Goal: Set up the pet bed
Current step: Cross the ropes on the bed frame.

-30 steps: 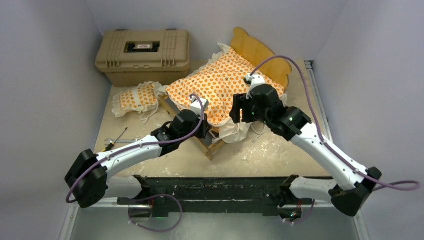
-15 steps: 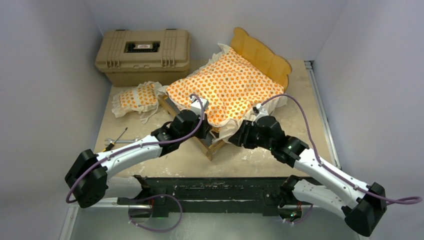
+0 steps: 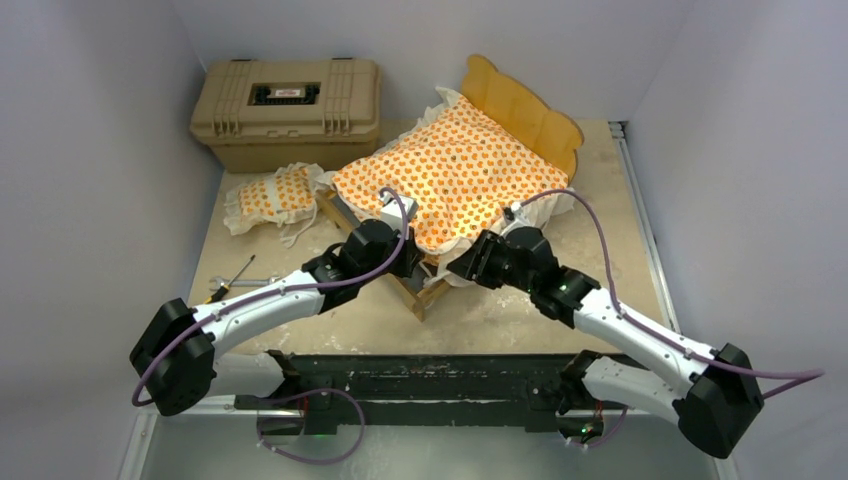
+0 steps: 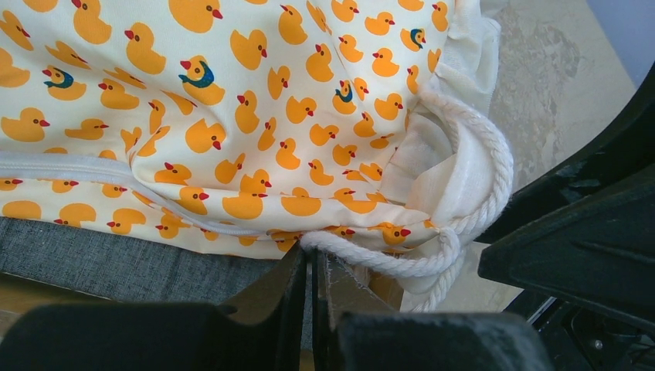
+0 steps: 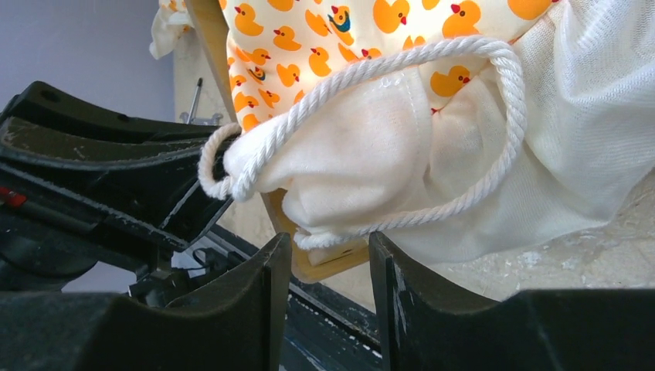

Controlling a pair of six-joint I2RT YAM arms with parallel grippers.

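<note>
**Right arm drops to the bed's near corner**

Half spread, the right claw [image 5: 328, 247] faces the rope loop [image 5: 371, 68] of the mattress [image 3: 450, 180], overhanging the bed frame [image 3: 520, 105]. The left claw [image 4: 309, 267], pressed together, sits beside it. Judged step: seating the mattress. Next: pinch that corner and tuck it inside.

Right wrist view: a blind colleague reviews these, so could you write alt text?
A white rope loop and ruffle of the duck-print mattress cushion hang over the wooden frame corner, just above the open right pincer.
</note>
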